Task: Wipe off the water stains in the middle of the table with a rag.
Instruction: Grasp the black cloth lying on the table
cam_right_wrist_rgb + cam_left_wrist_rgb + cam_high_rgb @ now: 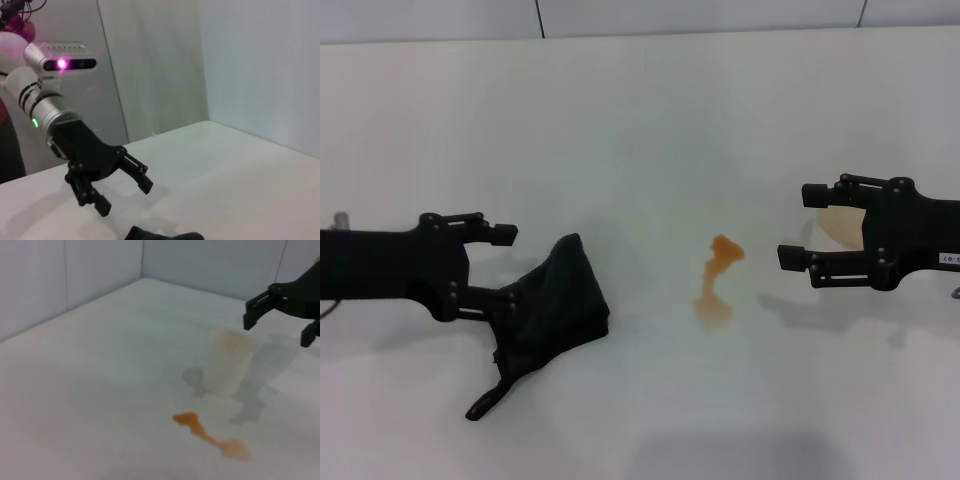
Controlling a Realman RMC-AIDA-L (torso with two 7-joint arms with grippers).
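The water stains (718, 280) are an orange smear of two blobs on the white table (640, 120), also seen in the left wrist view as the water stains (210, 435). The black rag (555, 300) lies bunched to their left, with a thin tail toward the front. My left gripper (505, 268) is open at the rag's left side, its lower finger overlapping the cloth. In the right wrist view the left gripper (125, 197) hangs open just above the rag (165, 234). My right gripper (802, 225) is open to the right of the stains.
A translucent cup (835, 225) stands behind the right gripper; the left wrist view shows the cup (227, 362) beyond the stains, with the right gripper (277, 327) above it. Grey wall panels run along the table's far edge.
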